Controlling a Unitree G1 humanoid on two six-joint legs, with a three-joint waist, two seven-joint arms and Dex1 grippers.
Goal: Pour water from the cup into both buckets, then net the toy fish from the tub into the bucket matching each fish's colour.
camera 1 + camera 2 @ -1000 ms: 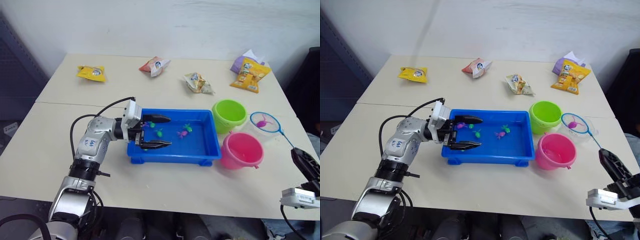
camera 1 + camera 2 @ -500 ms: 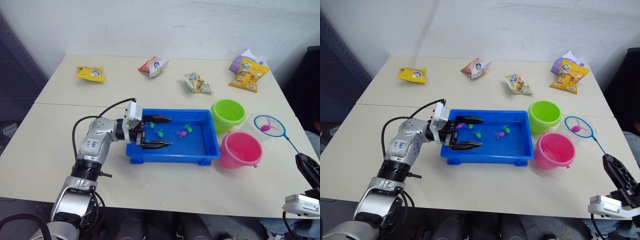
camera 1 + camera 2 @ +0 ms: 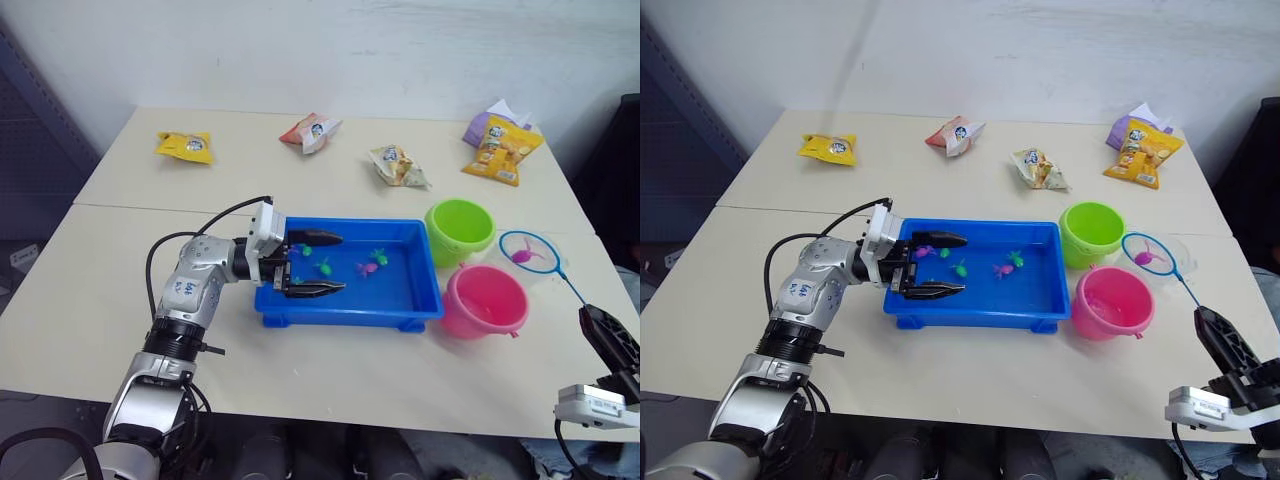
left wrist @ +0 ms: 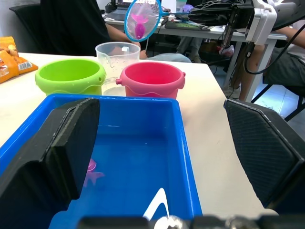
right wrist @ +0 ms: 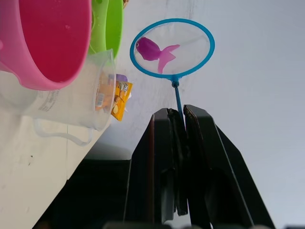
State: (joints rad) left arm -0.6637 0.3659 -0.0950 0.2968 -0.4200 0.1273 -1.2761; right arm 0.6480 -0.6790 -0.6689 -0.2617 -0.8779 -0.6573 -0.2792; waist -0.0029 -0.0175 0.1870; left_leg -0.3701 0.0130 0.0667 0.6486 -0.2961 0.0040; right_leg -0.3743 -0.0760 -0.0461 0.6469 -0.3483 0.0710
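Observation:
The blue tub (image 3: pixel 400 300) sits mid-table with several tiny green and pink toy fish (image 3: pixel 365 268) in it. My left gripper (image 3: pixel 341 263) stands open at the tub's left end, both fingers held above the tub. To the right are the lime green bucket (image 3: pixel 458 230) and, nearer me, the pink bucket (image 3: pixel 484 300). My right gripper (image 5: pixel 176 112) is shut on the thin handle of the net (image 3: pixel 530 250). The net hangs in the air right of the green bucket, with a pink fish (image 5: pixel 151 49) in its mesh. The clear cup (image 4: pixel 117 53) stands right of the buckets.
Snack packets lie along the far side of the table: a yellow one (image 3: pixel 184 146) at left, a red-and-white one (image 3: pixel 309 130), a pale one (image 3: pixel 397 165), and orange and purple ones (image 3: pixel 503 148) at right. A person sits beyond the table's right end (image 4: pixel 81 28).
The net with the pink fish swung slightly to the right and back left, staying beside the green bucket. The left gripper kept its place at the tub.

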